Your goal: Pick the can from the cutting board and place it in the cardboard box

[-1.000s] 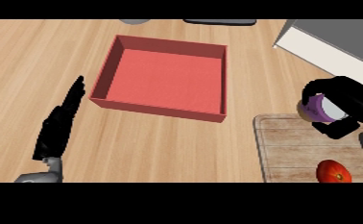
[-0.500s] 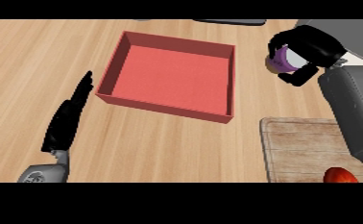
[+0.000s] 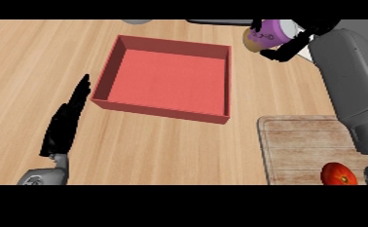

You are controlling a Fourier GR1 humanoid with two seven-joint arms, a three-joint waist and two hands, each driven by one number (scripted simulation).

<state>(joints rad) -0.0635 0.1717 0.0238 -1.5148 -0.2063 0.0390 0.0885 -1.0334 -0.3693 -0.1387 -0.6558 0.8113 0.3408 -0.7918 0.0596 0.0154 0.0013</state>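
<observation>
While the right hand (image 3: 298, 38) has its fingers curled around the tilted purple can (image 3: 267, 35), the can sits left of its palm, just beyond the red box's (image 3: 226, 82) far right corner

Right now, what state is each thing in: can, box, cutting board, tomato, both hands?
can: purple, held above the counter, tilted, just right of the box's far right corner, not inside.
cardboard box: red, open-topped, nothing in it.
cutting board: on the counter, no can on it.
tomato: lying at the board's near right edge.
right hand: curled round the can.
left hand: open, fingers straight, left of the box.
</observation>
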